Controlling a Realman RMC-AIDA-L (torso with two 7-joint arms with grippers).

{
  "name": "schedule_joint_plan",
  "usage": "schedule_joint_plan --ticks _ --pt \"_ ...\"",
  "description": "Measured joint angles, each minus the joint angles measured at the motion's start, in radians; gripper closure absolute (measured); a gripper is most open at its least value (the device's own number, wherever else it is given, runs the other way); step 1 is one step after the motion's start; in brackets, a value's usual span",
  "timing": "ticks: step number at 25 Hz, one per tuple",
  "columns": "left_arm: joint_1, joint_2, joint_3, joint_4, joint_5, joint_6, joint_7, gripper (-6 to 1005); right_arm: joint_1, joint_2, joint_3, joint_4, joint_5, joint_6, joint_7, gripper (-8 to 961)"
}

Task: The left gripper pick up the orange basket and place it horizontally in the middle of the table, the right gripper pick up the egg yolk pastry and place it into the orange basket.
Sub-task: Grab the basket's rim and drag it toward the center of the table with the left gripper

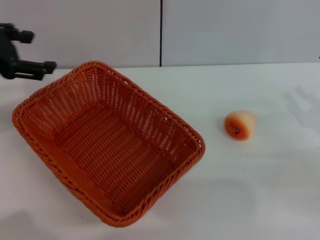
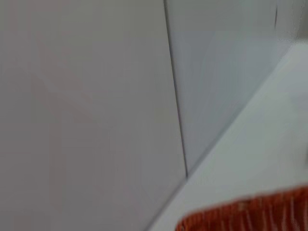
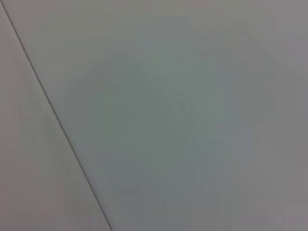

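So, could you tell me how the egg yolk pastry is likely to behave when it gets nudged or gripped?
The egg yolk pastry looks rounded and lies on its side on the bare table, so a nudge would probably roll it. It looks soft and bun-like, so a firm squeeze might dent it. Being small, it is likely light and could skid away from a closing tool.

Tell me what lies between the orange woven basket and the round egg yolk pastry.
Nothing: in the head view only bare white table separates the orange woven basket from the round egg yolk pastry.
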Motion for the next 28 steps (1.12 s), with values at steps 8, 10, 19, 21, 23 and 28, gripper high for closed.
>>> schedule_joint_plan --ticks 8,10,19,21,23,28 --pt "-0.185 -0.006 0.224 0.008 0.386 -0.047 -0.125 170 -0.003 0.002 0.0 0.029 0.002 -0.002 -0.003 441" --pt "-0.193 -0.005 0.247 0.02 0.402 -0.041 -0.137 170 -0.008 0.002 0.001 0.03 0.002 -0.001 -0.003 441" --pt "-0.255 -0.008 0.387 0.136 0.501 -0.009 -0.282 169 -0.013 0.002 0.002 0.039 0.002 0.003 -0.007 441" --pt "-0.252 -0.01 0.433 0.142 0.512 0.023 -0.324 169 -0.015 0.001 0.0 0.039 0.001 0.004 -0.014 441" --pt "-0.245 -0.01 0.47 0.142 0.512 0.061 -0.361 169 -0.017 0.001 -0.001 0.039 0.0 0.003 -0.028 442" --pt "-0.249 -0.015 0.492 0.131 0.498 0.111 -0.396 169 -0.018 0.001 -0.002 0.041 -0.001 0.019 -0.036 442"
